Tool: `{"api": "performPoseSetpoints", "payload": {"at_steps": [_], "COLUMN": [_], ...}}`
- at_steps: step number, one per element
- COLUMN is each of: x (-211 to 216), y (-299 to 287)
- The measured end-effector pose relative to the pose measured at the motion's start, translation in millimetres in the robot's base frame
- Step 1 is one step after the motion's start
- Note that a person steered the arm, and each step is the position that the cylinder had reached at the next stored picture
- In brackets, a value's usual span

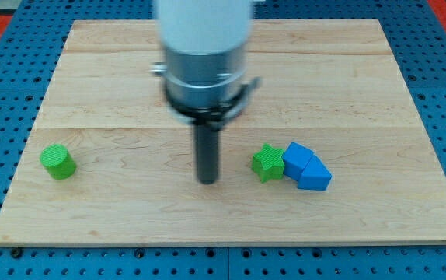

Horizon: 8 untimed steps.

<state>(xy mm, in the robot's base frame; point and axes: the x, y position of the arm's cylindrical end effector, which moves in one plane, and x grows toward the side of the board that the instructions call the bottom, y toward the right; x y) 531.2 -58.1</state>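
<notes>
Basically, the tool's tip (208, 180) rested on the counter (130, 210), touching nothing; green star block (267, 163) lay just to its view-right, blue block (306, 166) beyond, green cylinder (57, 162) far left.

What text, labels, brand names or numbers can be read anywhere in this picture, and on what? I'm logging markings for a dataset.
None: no readable text, number or sign shows anywhere.
The wooden board, the green cylinder, the green star block and the blue block are all plain.
The arm's white and grey housing above my tip bears no legible marking.
</notes>
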Motion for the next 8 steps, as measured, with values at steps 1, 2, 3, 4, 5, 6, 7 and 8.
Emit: {"api": "performPoseSetpoints", "payload": {"at_steps": [1, 2, 3, 4, 5, 6, 7, 8], "x": [0, -4, -5, 12, 23, 14, -20, -38], "y": [-100, -148, -133, -124, -162, -239, -237, -160]}}
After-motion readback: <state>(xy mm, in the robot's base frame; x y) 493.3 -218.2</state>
